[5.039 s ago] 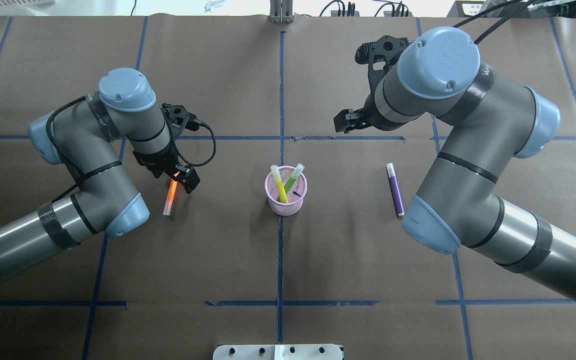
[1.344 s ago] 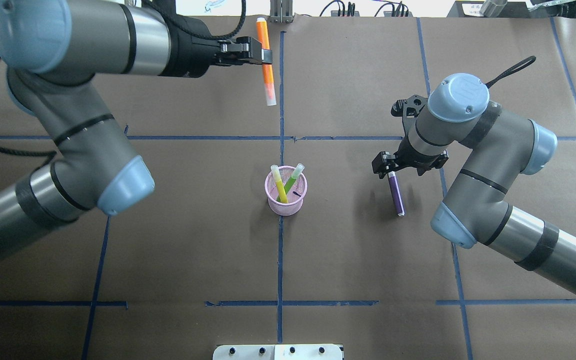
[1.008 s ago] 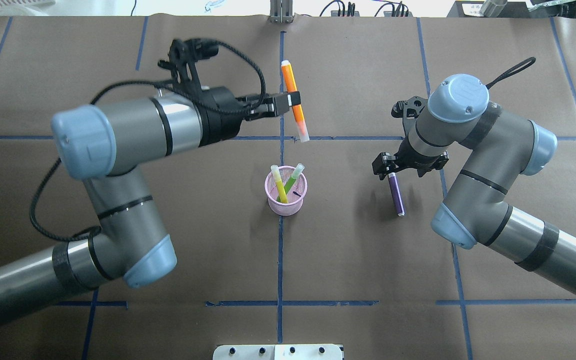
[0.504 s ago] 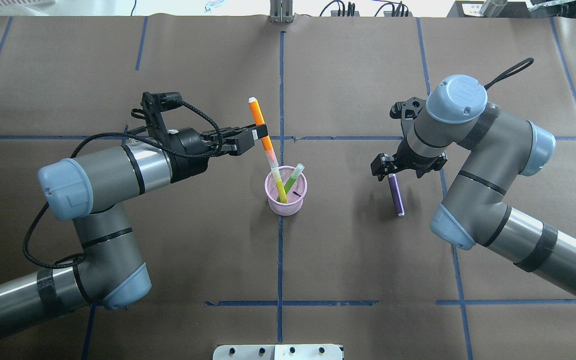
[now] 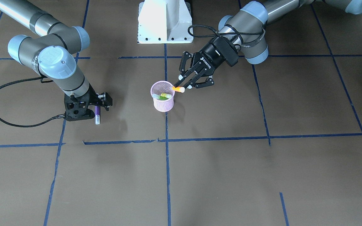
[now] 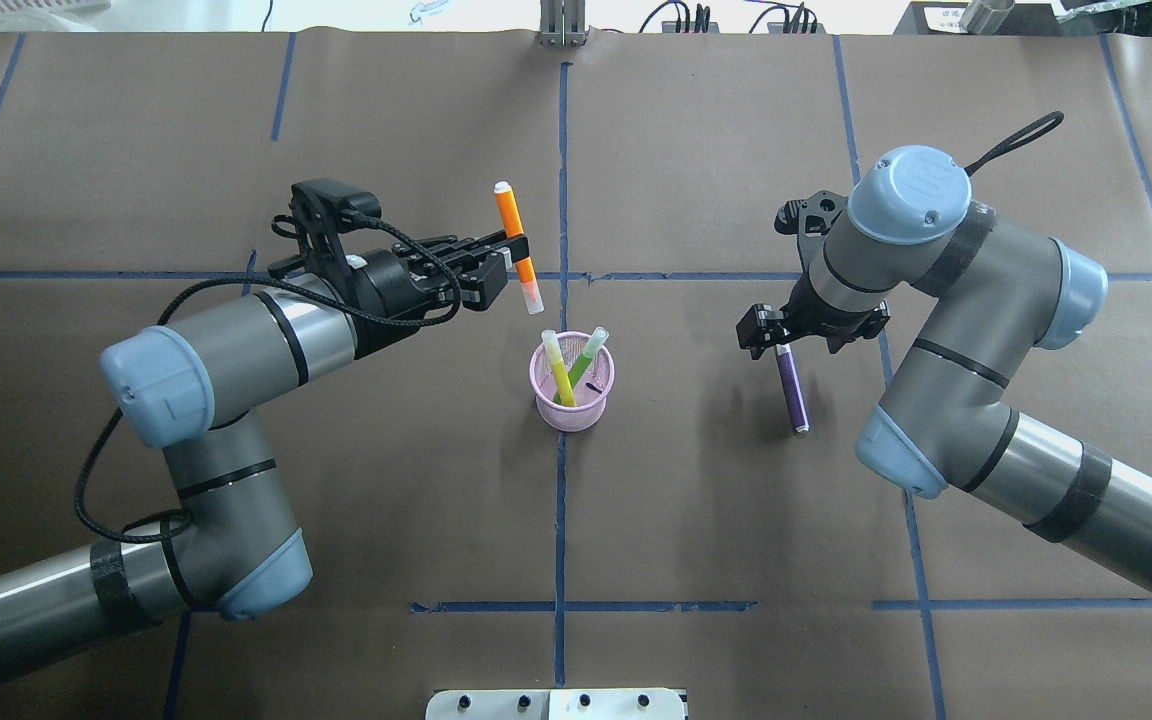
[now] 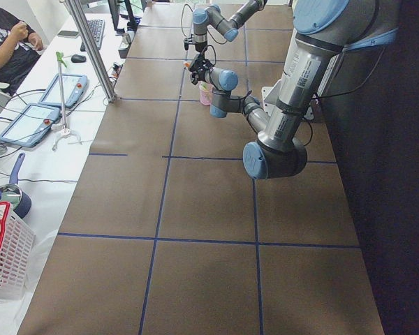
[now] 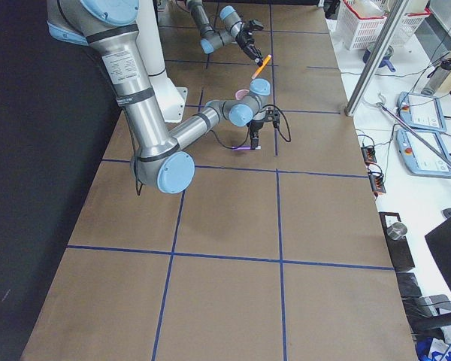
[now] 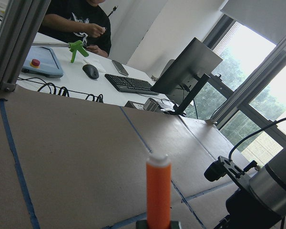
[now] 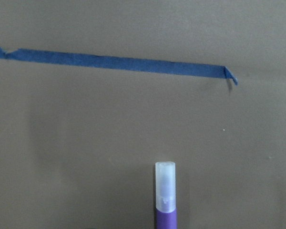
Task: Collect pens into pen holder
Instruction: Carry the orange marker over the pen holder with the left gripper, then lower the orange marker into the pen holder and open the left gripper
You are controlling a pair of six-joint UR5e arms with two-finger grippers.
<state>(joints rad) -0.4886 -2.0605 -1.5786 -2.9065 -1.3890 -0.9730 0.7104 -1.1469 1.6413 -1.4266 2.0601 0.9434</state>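
Two arms work over a brown paper worktop [image 6: 696, 520] marked with blue tape lines. At its centre the pink mesh pen holder [image 6: 576, 408] stands upright, with a yellow pen [image 6: 561, 372] and a green pen [image 6: 587, 353] leaning inside it, pale ends up. The left gripper [image 6: 517, 263] reaches in sideways. Its fingers are clamped on the orange pen [image 6: 509, 215], which hangs in the air, tilted, pale cap lowest, close to the holder's rim on the left arm's side and not inside it. The right gripper [image 6: 782, 338] points down at the purple pen [image 6: 793, 395], which lies flat on the worktop, well apart from the holder on the robot's right. Its fingers stand apart, astride the capped end.
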